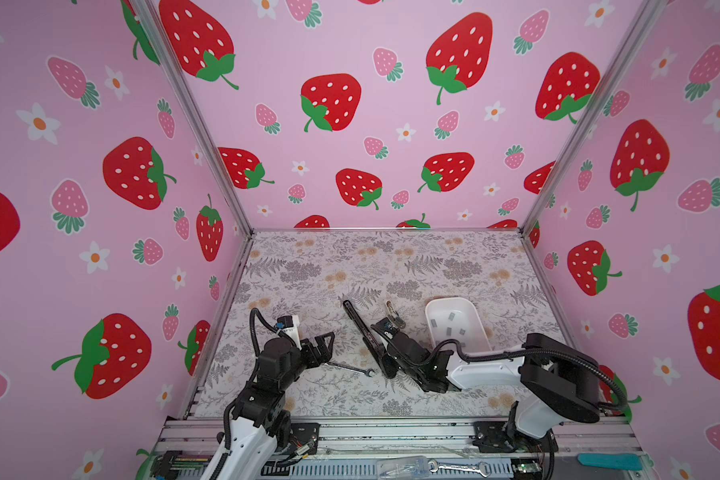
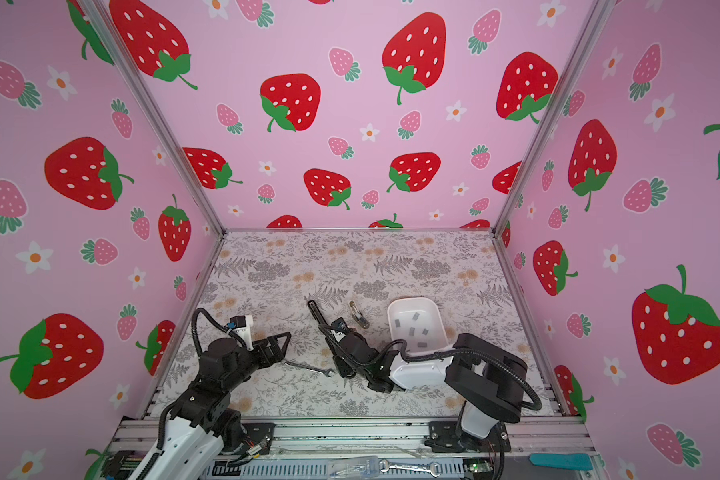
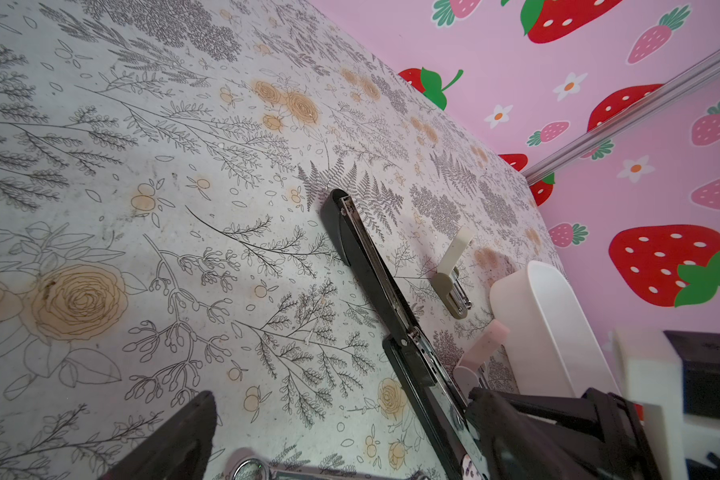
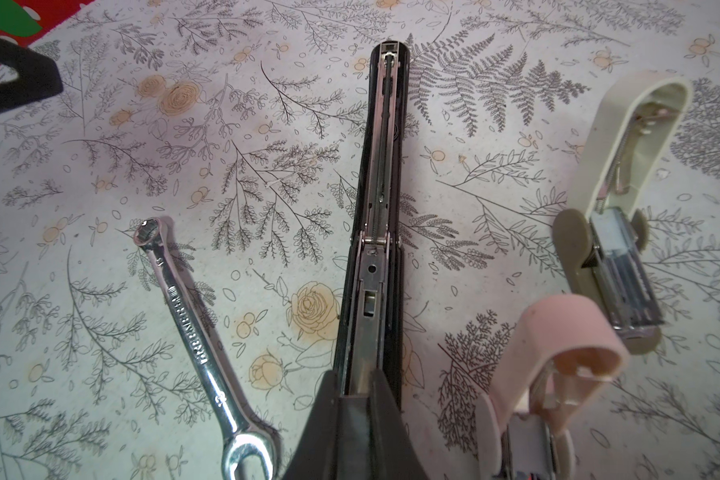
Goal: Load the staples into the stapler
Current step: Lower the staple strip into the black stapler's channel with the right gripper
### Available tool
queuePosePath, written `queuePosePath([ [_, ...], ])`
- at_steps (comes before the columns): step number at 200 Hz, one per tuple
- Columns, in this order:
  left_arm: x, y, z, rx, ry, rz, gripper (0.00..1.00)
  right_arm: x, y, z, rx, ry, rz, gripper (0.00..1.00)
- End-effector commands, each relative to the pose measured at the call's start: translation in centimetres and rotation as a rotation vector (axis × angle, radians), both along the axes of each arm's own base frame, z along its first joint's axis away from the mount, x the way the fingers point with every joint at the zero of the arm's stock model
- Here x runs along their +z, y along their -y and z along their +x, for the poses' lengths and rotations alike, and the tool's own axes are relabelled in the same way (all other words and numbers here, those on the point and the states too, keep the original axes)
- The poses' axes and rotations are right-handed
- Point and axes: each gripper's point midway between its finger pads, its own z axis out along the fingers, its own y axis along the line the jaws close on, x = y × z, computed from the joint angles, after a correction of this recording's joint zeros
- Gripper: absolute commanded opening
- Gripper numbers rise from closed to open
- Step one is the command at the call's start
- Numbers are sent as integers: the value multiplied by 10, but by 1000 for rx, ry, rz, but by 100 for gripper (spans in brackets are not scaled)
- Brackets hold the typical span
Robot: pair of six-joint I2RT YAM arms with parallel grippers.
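Okay, table (image 1: 333, 257) has a pale cover printed with grey ferns and tan roses, a bit stained; pink walls (image 1: 391, 137) with red strawberries and white flowers on three sides, aluminium rail (image 1: 391, 434) along the near edge

Stapler (image 1: 359, 322) (image 2: 317, 312) (image 4: 385, 166) is long, slim, black plastic, folded open flat on the cover near mid-table, silver channel and spring facing up. Staples (image 1: 449, 331) (image 2: 412, 331) are small flat grey strips, most scattered loose inside a white rounded plastic tray (image 1: 454, 300) (image 2: 412, 300) to the right of the stapler, not touching it. Beige mini stapler (image 4: 616, 249) lies open between stapler and tray; pink mini stapler (image 4: 558, 365) sits just beside it, nearer the arm. Shiny chrome wrench (image 1: 350, 368) (image 4: 192, 332) lies flat left of the stapler's near end

Right gripper (image 1: 381, 359) (image 4: 352, 386) is down at the stapler's near end, jaws clamped on a small grey staple strip, the metal channel running out beneath the black fingers (image 4: 321, 399). Left gripper (image 1: 325, 345) (image 2: 281, 345) is spread wide and holds nothing, over the cover by the wrench's handle end, stapler off to its right, apart from it
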Motion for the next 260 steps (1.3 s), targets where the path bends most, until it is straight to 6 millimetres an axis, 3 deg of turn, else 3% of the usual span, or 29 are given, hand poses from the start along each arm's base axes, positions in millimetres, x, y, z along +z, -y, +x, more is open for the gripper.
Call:
queuePosePath([
  [1,3,0,1,-3,15,-2,99,-15,9,-3,-22,-40,-27,5],
  [142,2,0,1,-3,11,-1,99,-29,25,-12,-64,-49,-127,6],
  [260,1,0,1,-3,10,-1,99,-10,32,-15,-73,-32,-100,45],
])
